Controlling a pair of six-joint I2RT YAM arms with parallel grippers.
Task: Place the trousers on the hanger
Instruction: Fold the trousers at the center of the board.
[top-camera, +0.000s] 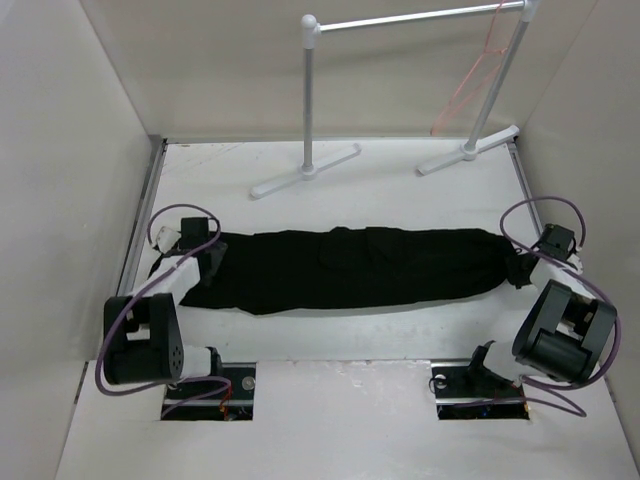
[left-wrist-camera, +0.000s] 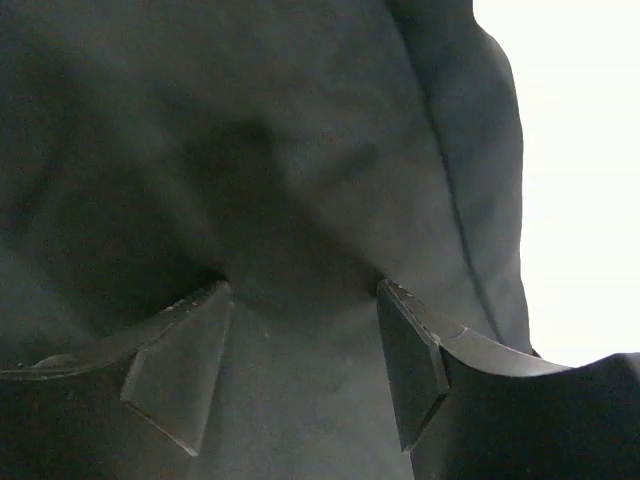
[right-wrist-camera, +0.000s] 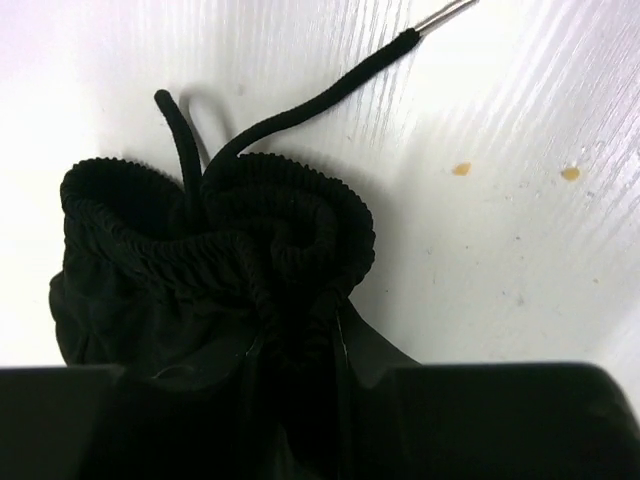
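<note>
Only right claw (right-wrist-camera: 300, 345) around trousers (top-camera: 350, 268)

I see my left arm (top-camera: 140, 345) reaching forward, wrist pitched down, left gripper (left-wrist-camera: 300, 335) with jaws spread wide; my right arm (top-camera: 565, 335) is folded at the elbow, right gripper (right-wrist-camera: 300, 350) pinched on the trousers (right-wrist-camera: 200, 235).

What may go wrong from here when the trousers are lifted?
The left gripper is open over the trousers, so that end may slip or stay down. The loose drawstring near the right gripper might snag. The hanger hangs at the rack's right end; a bump could knock it off.
</note>
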